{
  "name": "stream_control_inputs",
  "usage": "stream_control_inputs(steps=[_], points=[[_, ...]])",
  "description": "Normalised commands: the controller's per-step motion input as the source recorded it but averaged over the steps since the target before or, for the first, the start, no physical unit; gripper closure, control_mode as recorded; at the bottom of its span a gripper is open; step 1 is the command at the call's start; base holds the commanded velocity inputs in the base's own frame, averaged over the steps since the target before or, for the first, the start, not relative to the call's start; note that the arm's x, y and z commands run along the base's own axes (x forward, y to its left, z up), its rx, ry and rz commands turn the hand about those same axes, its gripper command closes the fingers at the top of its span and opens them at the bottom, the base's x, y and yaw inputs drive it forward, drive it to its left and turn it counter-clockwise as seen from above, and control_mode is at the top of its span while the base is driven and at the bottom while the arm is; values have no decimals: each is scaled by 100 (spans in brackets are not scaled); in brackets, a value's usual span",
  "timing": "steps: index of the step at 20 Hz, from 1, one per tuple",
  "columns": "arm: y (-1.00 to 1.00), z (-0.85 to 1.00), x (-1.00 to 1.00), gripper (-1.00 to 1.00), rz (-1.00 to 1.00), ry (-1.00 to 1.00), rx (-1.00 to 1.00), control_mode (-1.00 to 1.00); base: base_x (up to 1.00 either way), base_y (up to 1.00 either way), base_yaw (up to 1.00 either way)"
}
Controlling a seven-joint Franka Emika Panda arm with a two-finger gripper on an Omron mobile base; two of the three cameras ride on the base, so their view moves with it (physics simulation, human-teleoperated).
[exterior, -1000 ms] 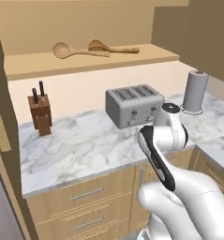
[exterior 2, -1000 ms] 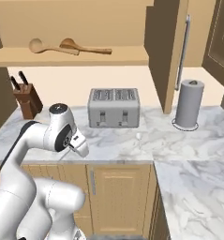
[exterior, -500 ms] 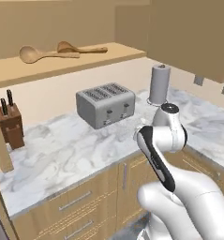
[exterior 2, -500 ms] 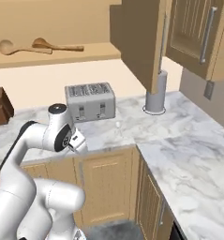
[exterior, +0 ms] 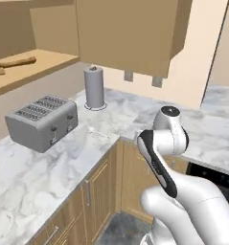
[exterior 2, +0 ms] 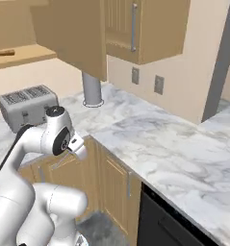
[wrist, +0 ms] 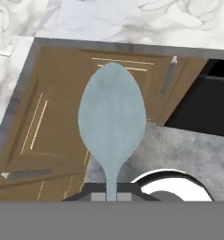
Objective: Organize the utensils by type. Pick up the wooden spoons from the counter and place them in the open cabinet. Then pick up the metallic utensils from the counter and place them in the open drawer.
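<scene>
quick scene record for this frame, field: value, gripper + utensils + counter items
gripper: shut on the bluish metal spoon, handle pinched between the fingertips, bowl pointing away from the hand
below spoon: lower cabinet doors and floor, not the counter
wooden spoons: on the open cabinet shelf, handle ends of both visible
second metallic utensil: thin whitish piece lying on the counter, right of the toaster
toaster: on the counter
paper towel roll: upright near the corner

The counter [exterior: 135, 115] is white and grey stone and bends round a corner. A grey toaster [exterior: 41, 122] and a tall grey paper towel roll [exterior: 94, 87] stand on it, and a tiny whitish metal spoon [exterior: 97, 132] lies near the toaster. Up on the cabinet shelf [exterior: 39, 67] lie the wooden spoons [exterior: 13, 62].
</scene>
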Motion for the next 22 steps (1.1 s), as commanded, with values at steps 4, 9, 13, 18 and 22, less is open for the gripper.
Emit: stream_control_inputs(steps=[4, 9, 13, 18, 22], points=[[0, 0, 0, 100, 0, 0, 0, 100, -2, 3, -67], [0, 0, 0, 100, 0, 0, 0, 100, 0, 1, -64], [0, 0, 0, 100, 0, 0, 0, 100, 1, 0, -61], [0, 0, 0, 100, 0, 0, 0, 100, 9, -20, -35], [0, 0, 0, 100, 0, 0, 0, 100, 20, -34, -45]])
